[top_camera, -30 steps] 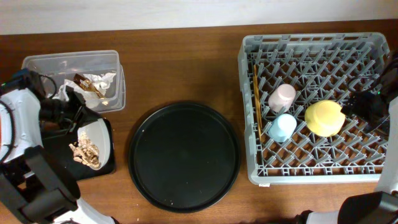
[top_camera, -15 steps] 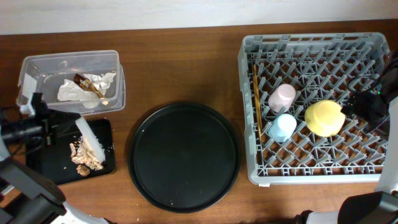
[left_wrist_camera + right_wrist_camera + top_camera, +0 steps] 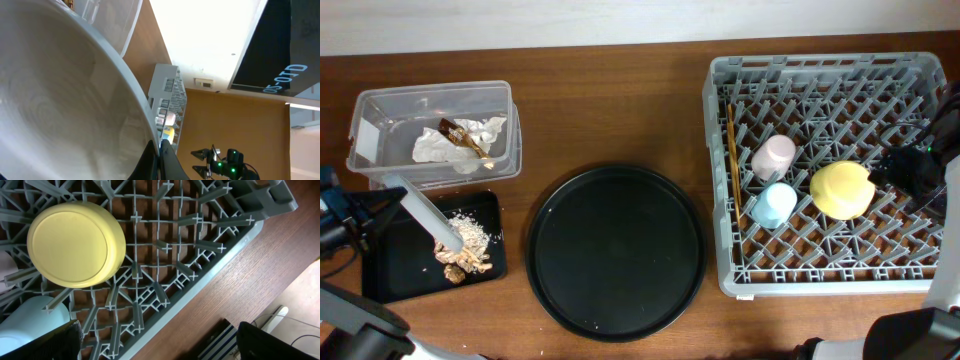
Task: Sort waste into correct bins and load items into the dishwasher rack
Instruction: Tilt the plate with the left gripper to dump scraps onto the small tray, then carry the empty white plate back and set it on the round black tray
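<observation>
Now, smooth grey plate [image 3: 425,215] above crumbly scraps [image 3: 460,262].

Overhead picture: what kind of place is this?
Probably a dish-clearing test setup: a large grey plastic dishwasher rack, a clear rectangular plastic tub holding crumpled white napkins, and a round black tray on a brown wooden table.

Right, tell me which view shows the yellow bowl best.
The right wrist view: the yellow bowl sits close up, upside down among the dishwasher rack pegs. Overhead shows it whole but small, beside the light-blue cup. The left wrist view gives only a distant yellow speck past the plate.
</observation>
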Robot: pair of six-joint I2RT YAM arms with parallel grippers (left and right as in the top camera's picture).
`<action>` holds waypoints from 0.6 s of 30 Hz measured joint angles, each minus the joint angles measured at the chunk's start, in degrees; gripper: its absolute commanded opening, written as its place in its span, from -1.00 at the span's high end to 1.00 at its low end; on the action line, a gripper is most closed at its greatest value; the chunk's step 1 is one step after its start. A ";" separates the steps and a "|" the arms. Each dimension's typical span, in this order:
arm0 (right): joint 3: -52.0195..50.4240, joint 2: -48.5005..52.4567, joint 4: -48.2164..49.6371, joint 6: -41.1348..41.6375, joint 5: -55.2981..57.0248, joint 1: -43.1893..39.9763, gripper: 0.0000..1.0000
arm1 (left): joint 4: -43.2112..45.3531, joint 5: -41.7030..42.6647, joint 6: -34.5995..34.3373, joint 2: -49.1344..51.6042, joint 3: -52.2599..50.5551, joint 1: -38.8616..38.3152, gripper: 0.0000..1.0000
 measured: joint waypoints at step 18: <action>0.00 0.00 0.00 0.00 0.00 -0.02 -0.98 | 15.98 -9.75 -19.78 -35.12 -21.14 -36.54 0.99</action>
